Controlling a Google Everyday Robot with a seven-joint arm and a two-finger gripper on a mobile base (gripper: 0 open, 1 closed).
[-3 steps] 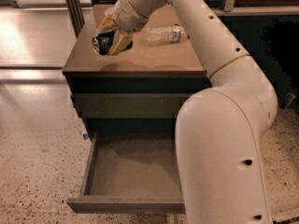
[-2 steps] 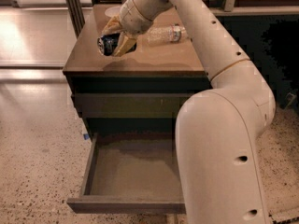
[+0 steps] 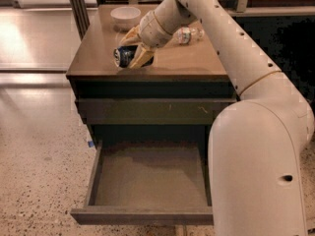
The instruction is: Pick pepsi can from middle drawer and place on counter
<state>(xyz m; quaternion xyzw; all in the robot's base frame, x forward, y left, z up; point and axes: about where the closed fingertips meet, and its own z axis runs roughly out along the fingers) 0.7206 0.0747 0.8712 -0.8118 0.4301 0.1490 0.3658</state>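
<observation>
Firmly clamps the pepsi can [image 3: 121,56] sideways in the gripper [image 3: 134,58], over the front edge of the counter [image 3: 93,50]. Cannot tell whether touching the counter. Below the counter, pulled out: the middle drawer [image 3: 147,181]. Toward the counter's back, white bowl [image 3: 125,16], water bottle [image 3: 189,34].

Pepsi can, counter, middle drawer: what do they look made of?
Pepsi can: thin metal, probably aluminium; dark glossy skin, silvery rim, held in the gripper over the counter, front left. Counter: smooth tan-brown slab, likely laminate or sealed wood; it shows soft glare. Middle drawer: matte grey panels, painted metal or board; cannot tell which.
</observation>
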